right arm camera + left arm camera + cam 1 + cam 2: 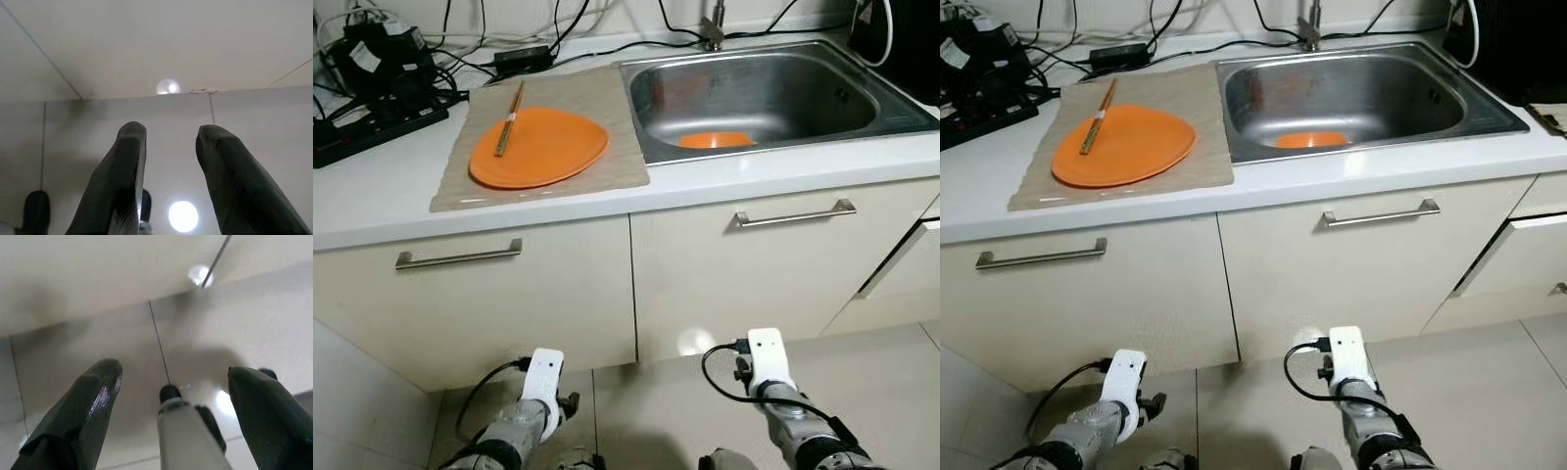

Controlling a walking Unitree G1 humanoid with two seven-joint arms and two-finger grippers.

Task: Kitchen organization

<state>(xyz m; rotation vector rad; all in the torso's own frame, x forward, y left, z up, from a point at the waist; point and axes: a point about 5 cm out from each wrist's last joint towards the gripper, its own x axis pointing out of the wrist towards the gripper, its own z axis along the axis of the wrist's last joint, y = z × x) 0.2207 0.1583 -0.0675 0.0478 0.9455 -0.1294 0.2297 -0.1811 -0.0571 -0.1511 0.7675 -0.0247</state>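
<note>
An orange plate lies on a beige mat on the white counter, left of the sink. A pair of chopsticks rests across the plate's left side. Inside the steel sink lies another orange dish. Both arms hang low before the cabinets, the left arm and the right arm. The left gripper is open over the floor tiles, holding nothing. The right gripper is open too, pointing at the cabinet's base.
Black power strips and tangled cables crowd the counter's back left. A tap stands behind the sink. Two cabinet doors with bar handles face me. A door at the right stands ajar.
</note>
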